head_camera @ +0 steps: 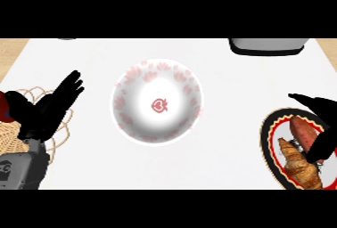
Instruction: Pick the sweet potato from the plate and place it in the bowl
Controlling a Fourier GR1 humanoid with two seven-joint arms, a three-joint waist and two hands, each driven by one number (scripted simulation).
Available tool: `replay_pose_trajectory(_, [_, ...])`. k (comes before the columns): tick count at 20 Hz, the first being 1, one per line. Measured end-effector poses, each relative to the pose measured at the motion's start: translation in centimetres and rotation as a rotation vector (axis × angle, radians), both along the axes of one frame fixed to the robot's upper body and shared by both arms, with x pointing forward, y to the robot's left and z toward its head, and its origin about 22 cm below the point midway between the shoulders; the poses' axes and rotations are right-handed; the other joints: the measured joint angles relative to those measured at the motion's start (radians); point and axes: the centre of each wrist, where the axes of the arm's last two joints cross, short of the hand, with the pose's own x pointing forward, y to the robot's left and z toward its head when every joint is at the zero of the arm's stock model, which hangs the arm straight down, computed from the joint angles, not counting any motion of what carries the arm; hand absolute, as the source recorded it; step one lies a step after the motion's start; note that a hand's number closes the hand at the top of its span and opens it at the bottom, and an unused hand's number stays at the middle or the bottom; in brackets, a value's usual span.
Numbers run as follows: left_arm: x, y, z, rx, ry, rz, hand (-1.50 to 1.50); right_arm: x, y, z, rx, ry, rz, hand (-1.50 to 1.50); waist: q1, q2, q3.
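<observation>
Right robot hand (320, 129) over sweet potato (304, 130) — fingers spread

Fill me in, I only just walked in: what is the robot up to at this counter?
The robot's right hand is over the plate at the right edge, beside the sweet potato, which lies there next to a croissant. Whether the fingers have closed on it cannot be told. The white bowl with red markings stands in the middle of the counter with nothing in it. The left hand rests open at the left, over a wicker basket.
</observation>
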Motion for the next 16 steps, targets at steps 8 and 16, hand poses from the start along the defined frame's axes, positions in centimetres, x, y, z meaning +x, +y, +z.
replay_pose_trajectory(8, [0.0, -0.3, 0.1, 0.005, 0.005, 0.002, 0.0, 0.7, -1.1, -2.5, -0.016, 0.022, -0.021, -1.5, 0.0, 0.0, 0.0])
replay_pose_trajectory(16, [-0.3, -0.4, 0.5, 0.003, 0.004, 0.002, 0.0, 1.3, -2.2, -4.8, -0.017, 0.032, -0.029, -1.5, 0.001, -0.003, -0.006])
